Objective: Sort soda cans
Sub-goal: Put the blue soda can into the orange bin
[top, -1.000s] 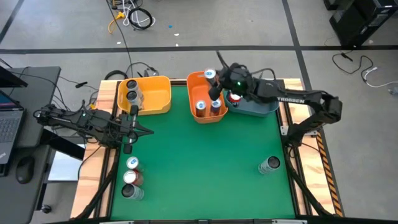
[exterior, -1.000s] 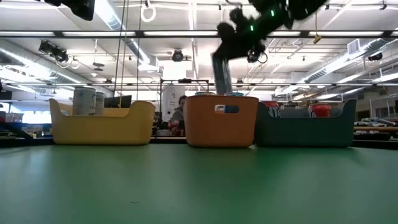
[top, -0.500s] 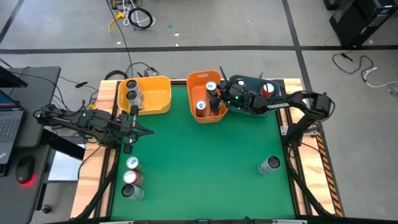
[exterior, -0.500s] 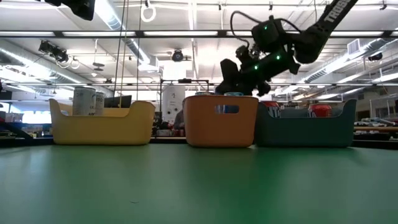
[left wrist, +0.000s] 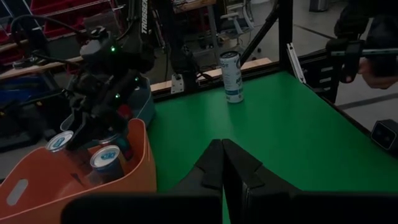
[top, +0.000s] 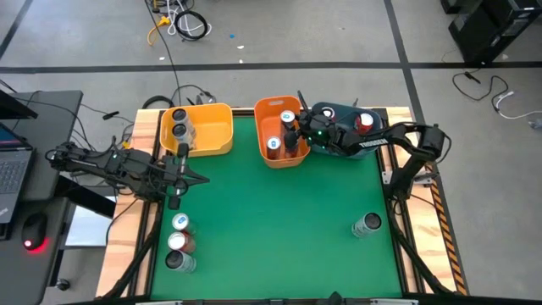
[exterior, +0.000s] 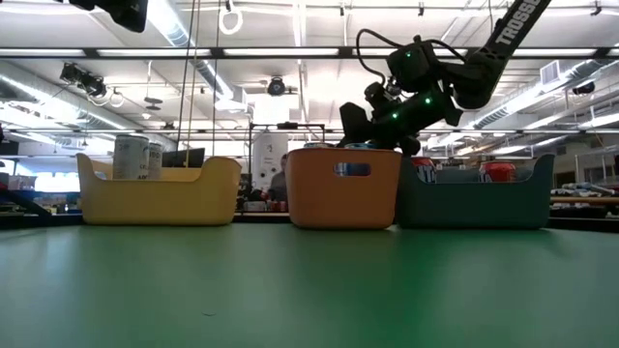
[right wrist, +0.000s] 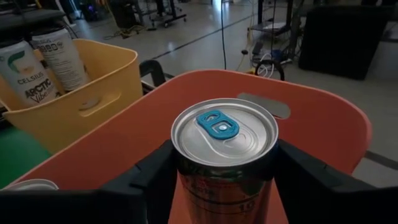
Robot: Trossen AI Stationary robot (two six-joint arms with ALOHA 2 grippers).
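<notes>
Between my right gripper's [right wrist: 224,186] dark fingers sits a soda can [right wrist: 225,155], clamped on both sides, its silver top with a blue tab facing the wrist camera. From above I see that gripper [top: 292,129] reaching low into the orange bin [top: 273,157], the arm stretched across the blue bin [top: 343,152], its elbow out by the surface's right edge. Another can [top: 273,145] stands in the orange bin just beside it. Two pale cans [top: 179,123] stand in the yellow bin [top: 212,135], a red-topped one [top: 364,122] in the blue bin. Three cans [top: 179,241] cluster near the left edge and one [top: 368,224] stands alone near the right edge. My left gripper [top: 182,176] waits over the left edge, fingers pressed together and empty.
</notes>
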